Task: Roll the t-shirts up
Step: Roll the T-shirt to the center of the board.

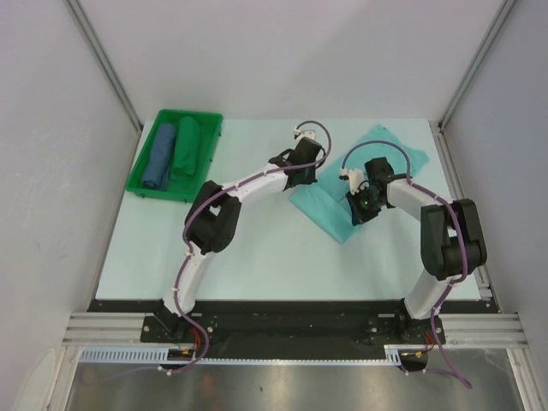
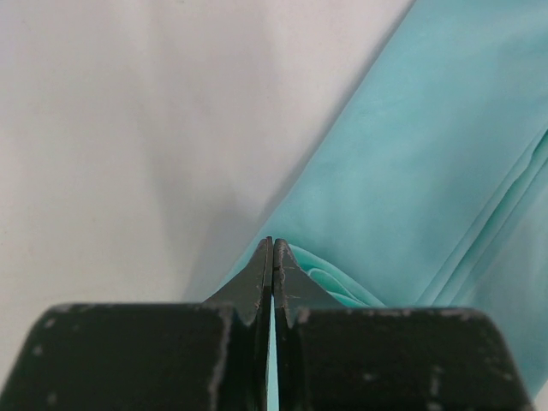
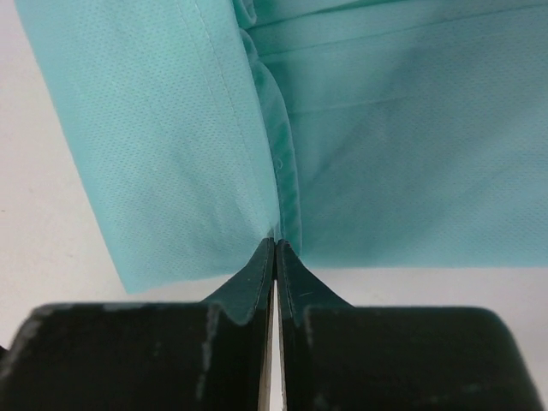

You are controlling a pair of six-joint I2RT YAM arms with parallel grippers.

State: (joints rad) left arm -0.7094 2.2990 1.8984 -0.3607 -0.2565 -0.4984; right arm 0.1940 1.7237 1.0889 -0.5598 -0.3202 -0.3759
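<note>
One light turquoise t-shirt [image 1: 330, 210] lies folded into a long strip, running diagonally across the right half of the table. My left gripper [image 1: 310, 177] is at the strip's left edge. In the left wrist view it [image 2: 272, 246] is shut, with a thin fold of the t-shirt [image 2: 411, 154] pinched between its tips. My right gripper [image 1: 354, 204] sits on the strip's right side, near its lower end. In the right wrist view it [image 3: 276, 244] is shut on a raised ridge of the t-shirt [image 3: 385, 154].
A green bin [image 1: 141, 184] stands at the back left and holds a blue cloth roll [image 1: 159, 157] and a dark green cloth roll [image 1: 186, 148]. Grey walls close in the table on the left, the back and the right.
</note>
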